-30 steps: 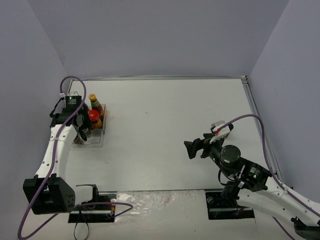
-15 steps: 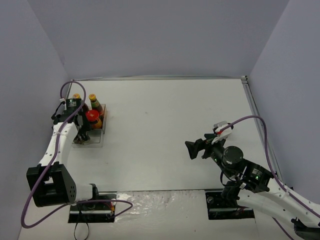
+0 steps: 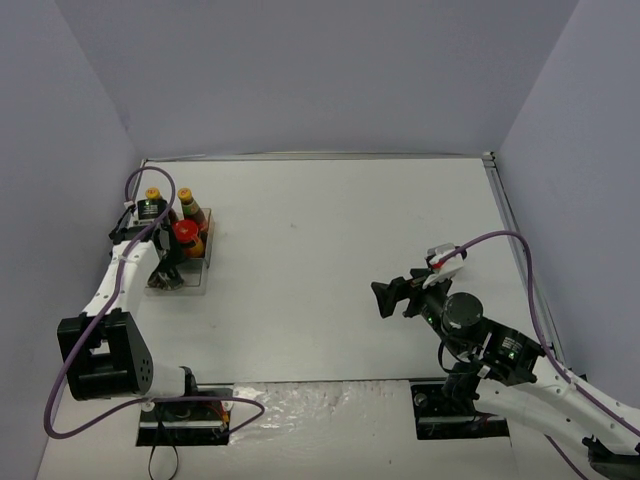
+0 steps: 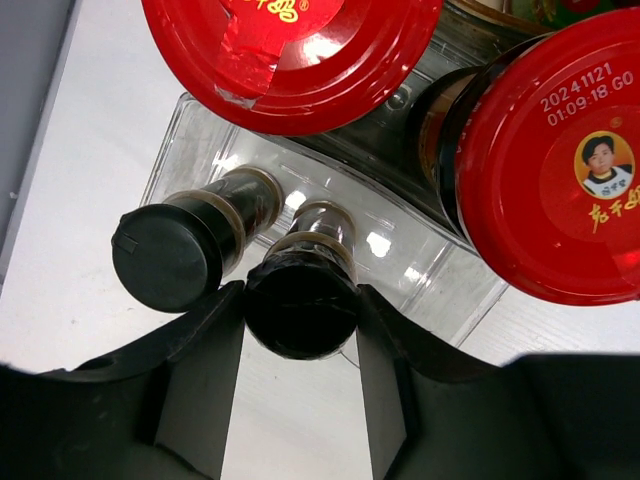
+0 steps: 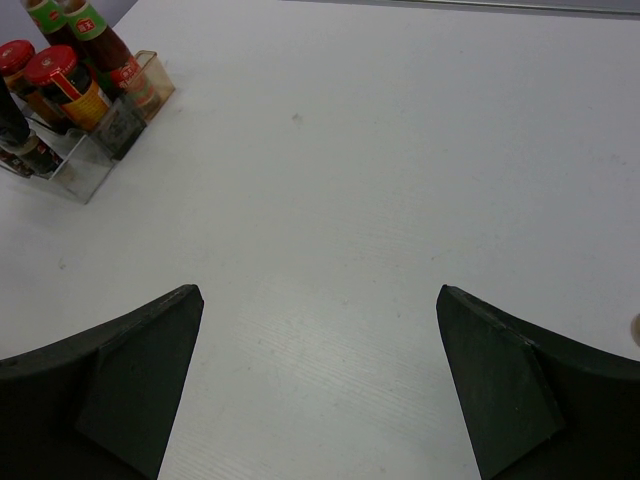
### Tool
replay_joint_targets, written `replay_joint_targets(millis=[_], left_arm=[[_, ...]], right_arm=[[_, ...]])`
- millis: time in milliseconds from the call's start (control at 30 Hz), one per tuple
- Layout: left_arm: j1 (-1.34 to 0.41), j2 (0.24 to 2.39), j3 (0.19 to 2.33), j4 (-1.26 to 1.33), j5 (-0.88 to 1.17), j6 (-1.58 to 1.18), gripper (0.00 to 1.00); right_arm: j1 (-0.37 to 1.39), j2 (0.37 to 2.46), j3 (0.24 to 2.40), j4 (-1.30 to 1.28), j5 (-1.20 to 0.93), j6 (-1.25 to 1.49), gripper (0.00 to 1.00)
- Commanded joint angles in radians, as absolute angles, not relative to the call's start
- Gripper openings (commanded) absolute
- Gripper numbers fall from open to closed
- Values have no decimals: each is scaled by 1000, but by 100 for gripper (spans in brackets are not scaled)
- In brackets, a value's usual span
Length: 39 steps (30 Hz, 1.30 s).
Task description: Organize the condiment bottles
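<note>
- Clear plastic rack (image 3: 196, 279) sits at the far left of the white worktop (image 3: 330, 230), near the left wall.
- Back of the rack: two tall sauce bottles with yellow caps, the first sauce bottle (image 3: 152, 196) and the second sauce bottle (image 3: 190, 208), upright and side by side.
- In front of them are two jars with red lids. In the left wrist view the taped red-lidded jar (image 4: 290, 50) fills the upper left. The dated red-lidded jar (image 4: 555, 170) is at the right, its lid printed with a date and a small portrait.
- Low front compartment: two small black-capped jars side by side, close together. The free spice jar (image 4: 168, 255) is on the left in the wrist view, and the gripped spice jar (image 4: 303, 318) is just to its right.
- Left tool (image 4: 300, 300) is closed down on the gripped spice jar, one finger against each side of its cap. The jar's base is in the rack.
- Right tool (image 5: 318, 300) is at the right of the worktop, well apart from the rack. Its fingers are spread wide with nothing between them, above bare worktop.
</note>
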<state>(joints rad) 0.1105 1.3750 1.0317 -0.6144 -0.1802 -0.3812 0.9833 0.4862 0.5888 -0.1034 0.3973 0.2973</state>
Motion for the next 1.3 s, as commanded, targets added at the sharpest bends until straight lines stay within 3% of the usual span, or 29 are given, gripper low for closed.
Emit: replay_joint_targets(millis=[0, 100, 233, 333, 600, 667, 900, 1267], left_arm=[[118, 1346, 1043, -601, -190, -404, 42], [118, 1318, 1045, -618, -187, -408, 58], [118, 1259, 1045, -638, -184, -416, 88], [118, 1210, 1045, -659, -180, -417, 96], [106, 1070, 1040, -686, -57, -411, 97], [84, 1037, 1040, -688, -23, -403, 97], [-152, 974, 1017, -608, 29, -282, 97], [-223, 894, 907, -480, 181, -232, 97]], right_arm=[[982, 511, 604, -55, 489, 340, 100], [982, 520, 626, -89, 561, 391, 100], [982, 553, 684, -206, 688, 482, 100], [982, 589, 757, -293, 810, 554, 100], [950, 700, 880, -533, 1053, 733, 100], [859, 717, 890, -545, 1037, 728, 99], [576, 843, 912, -473, 813, 593, 100], [69, 1006, 833, -220, 306, 437, 100]])
